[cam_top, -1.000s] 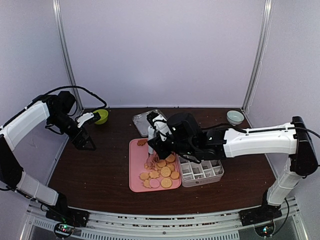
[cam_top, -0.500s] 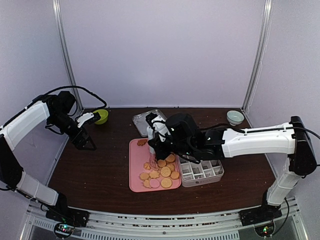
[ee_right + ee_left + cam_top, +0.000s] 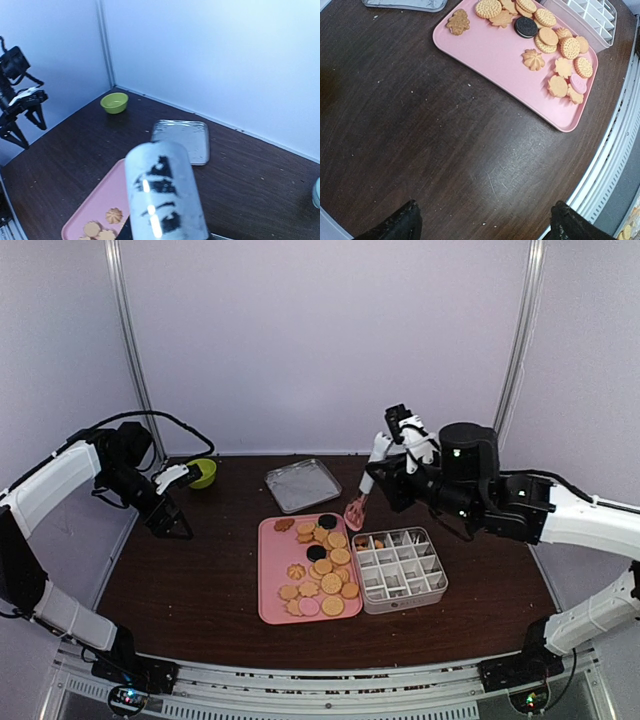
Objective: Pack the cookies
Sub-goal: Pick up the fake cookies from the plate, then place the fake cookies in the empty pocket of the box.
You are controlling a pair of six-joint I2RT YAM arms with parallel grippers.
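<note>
**Setting:** robot test cell, laboratory type.
**Enclosure:** plain pale lilac wall panels (image 3: 320,340) on three sides, joined by bare aluminium posts (image 3: 127,360).
**Surface** (image 3: 190,570)**:** dark wood-grain, scuffed and crumb-specked, edged on the near side by a slotted metal rail (image 3: 300,685).
**Fixtures:** left arm (image 3: 50,485) and right arm (image 3: 580,525), white and black, mounted at that rail (a black cable (image 3: 170,420) loops exposed over the left one).
**Props:** pink tray (image 3: 272,565) of cookies (image 3: 330,583), clear divided box (image 3: 400,570), metal tray (image 3: 302,484), green bowl (image 3: 204,472), pale bowl (image 3: 470,474).
</note>
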